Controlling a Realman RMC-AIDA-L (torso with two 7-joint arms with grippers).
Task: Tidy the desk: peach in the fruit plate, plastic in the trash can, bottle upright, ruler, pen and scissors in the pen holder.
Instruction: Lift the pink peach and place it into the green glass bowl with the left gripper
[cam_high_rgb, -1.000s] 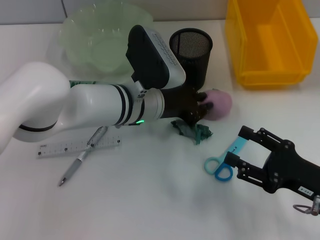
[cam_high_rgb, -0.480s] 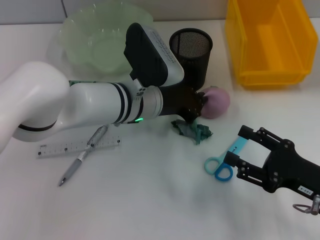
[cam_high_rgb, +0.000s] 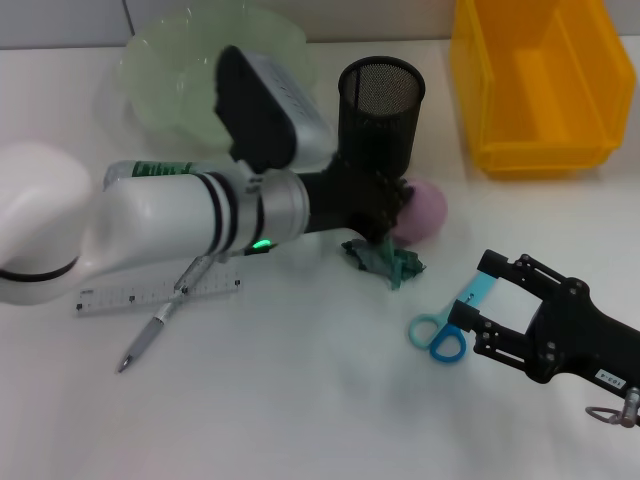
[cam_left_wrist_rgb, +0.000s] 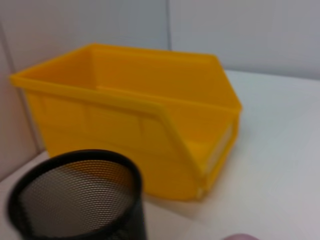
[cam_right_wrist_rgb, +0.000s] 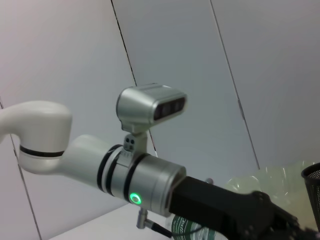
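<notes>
Gripping the peach (cam_high_rgb: 422, 212), the left gripper (cam_high_rgb: 392, 212) has its dark fingers clamped on the fruit's near side, just in front of the black mesh pen holder (cam_high_rgb: 380, 110) and beside the crumpled green plastic (cam_high_rgb: 385, 262). The peach is round and pale pinkish-purple, its left half hidden behind the fingers. Compared with a second ago, the left arm has drawn back toward the robot's left, the peach has shifted a little that way with it, and the green-labelled bottle (cam_high_rgb: 150, 170) lying on its side now shows behind the forearm. The pale green fruit plate (cam_high_rgb: 170, 60) sits at the back, partly covered by the arm's camera housing, and the yellow bin (cam_high_rgb: 540, 80) stands at the back right. On the white table (cam_high_rgb: 300, 400), the ruler (cam_high_rgb: 150, 293) and pen (cam_high_rgb: 160, 322) lie crossing each other near the left arm. The blue scissors (cam_high_rgb: 445, 325) lie just in front of the right gripper (cam_high_rgb: 484, 302), whose fingers are spread apart and hold nothing; it has not moved.
</notes>
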